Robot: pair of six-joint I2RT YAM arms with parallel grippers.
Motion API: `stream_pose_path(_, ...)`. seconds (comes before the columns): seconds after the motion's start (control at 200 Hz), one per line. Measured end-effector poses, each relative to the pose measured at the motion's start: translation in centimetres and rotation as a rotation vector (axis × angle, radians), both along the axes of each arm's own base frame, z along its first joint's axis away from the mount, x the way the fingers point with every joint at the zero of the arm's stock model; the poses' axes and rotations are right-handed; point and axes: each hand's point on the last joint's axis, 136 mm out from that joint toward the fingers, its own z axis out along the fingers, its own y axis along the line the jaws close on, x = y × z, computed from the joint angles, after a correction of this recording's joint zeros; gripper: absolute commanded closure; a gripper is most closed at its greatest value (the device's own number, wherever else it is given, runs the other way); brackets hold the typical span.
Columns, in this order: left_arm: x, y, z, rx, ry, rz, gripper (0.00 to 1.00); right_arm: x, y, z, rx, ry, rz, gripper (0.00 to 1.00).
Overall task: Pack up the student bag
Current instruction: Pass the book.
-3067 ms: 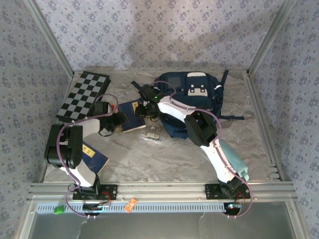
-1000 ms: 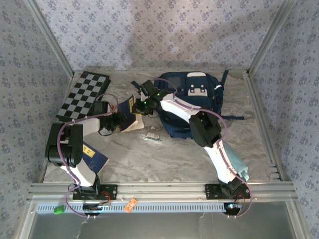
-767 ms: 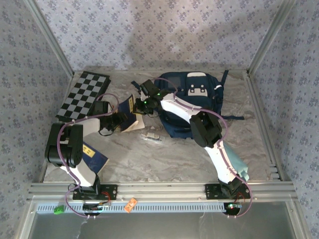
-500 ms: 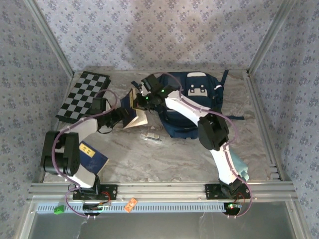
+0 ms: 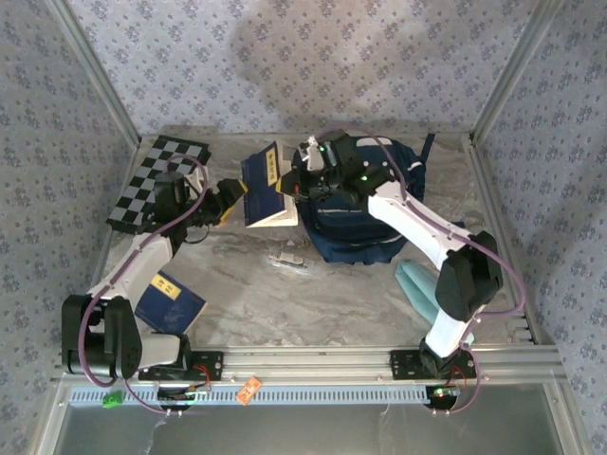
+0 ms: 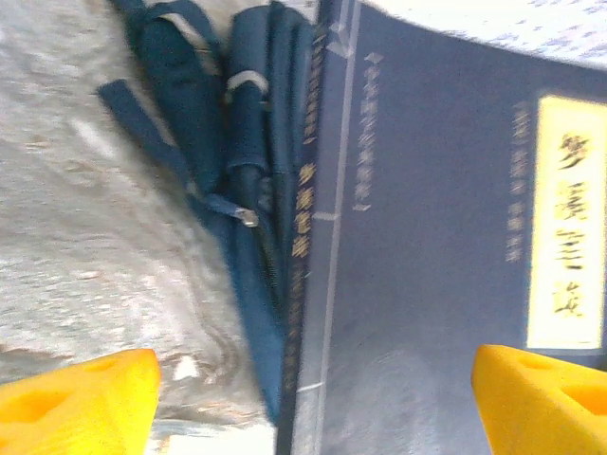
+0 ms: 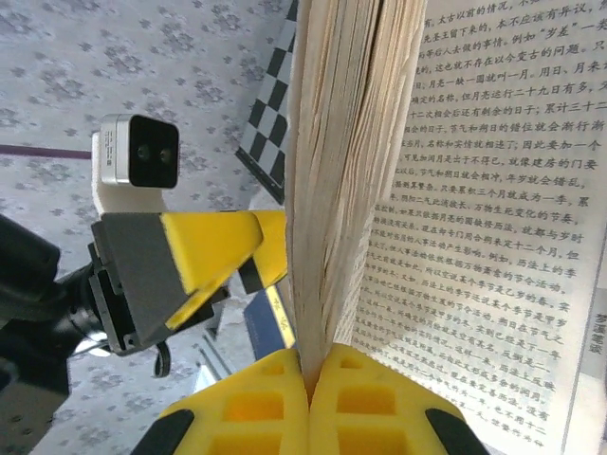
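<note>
The right claw [image 5: 296, 184] is pinched tight on the page edge of a navy book [image 5: 268, 185] with a yellow title label, holding it open and upright above the bench [image 5: 313, 303], just left of the student bag [image 5: 346, 237], which lies flat at the far middle. The left claw [image 5: 229, 197] is spread wide, facing the book's cover. A chessboard [image 5: 156, 180] lies far left

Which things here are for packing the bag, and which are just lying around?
In the job right now:
bag
book, pinched in the right gripper

Just lying on the table for now:
second book
chessboard
teal thing
small grey thing
</note>
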Motion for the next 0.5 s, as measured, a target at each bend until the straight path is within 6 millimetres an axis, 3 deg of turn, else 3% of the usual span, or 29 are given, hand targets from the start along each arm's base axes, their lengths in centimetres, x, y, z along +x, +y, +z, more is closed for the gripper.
stream_pose_path(0.29,-1.5,-4.1,3.0,-0.108,-0.052,-0.118,0.19,-1.1,-0.8,1.8,0.145,0.016,0.011,0.97)
stream_pose_path(0.405,-1.4,-4.5,3.8,-0.141,-0.058,-0.122,0.27,-1.1,-1.0,2.5,0.188,0.014,0.012,0.98)
stream_pose_path(0.5,-1.5,-5.0,4.5,-0.170,-0.065,-0.131,0.42,-0.8,-1.3,2.5,0.199,0.015,0.007,0.97)
